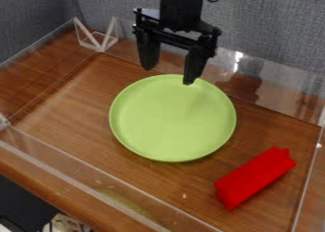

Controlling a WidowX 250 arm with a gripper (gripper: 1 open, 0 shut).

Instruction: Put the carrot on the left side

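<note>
You have the carrot [256, 178] lying on the wooden table [76, 103] at the four-to-five o'clock side of the picture, a bright red blocky bar set on a slant, one end toward one o'clock and the other toward seven. The round lime-green plate [173, 118] sits near the centre, and the carrot lies just beside it, outside its rim. Your gripper [172, 72] hangs at twelve o'clock, over the plate's far edge, its two dark fingers spread apart with nothing between them. Up at ten to eleven o'clock you can see a small white wire-like frame [93, 34] by the table's edge.
</note>
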